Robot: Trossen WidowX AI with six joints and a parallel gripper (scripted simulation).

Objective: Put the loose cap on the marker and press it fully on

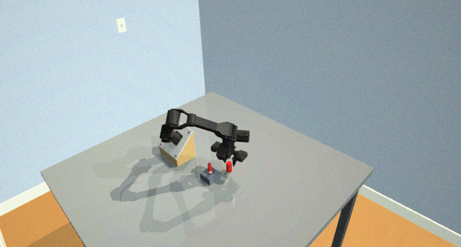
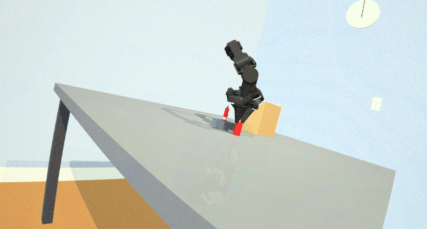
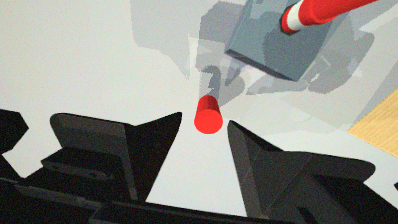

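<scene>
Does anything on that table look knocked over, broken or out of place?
Nothing stands out. The marker stands upright in its holder block, and the red cap stands upright on the table beside the block. The open gripper hangs just above the cap, holding nothing.

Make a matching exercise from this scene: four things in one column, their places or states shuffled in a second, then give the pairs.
1. cap
2. marker
3. gripper
4. wooden wedge

A. under the arm's base
B. open, just above the cap
C. standing loose on the table
D. upright in the holder block

Pairs: 1-C, 2-D, 3-B, 4-A
</scene>
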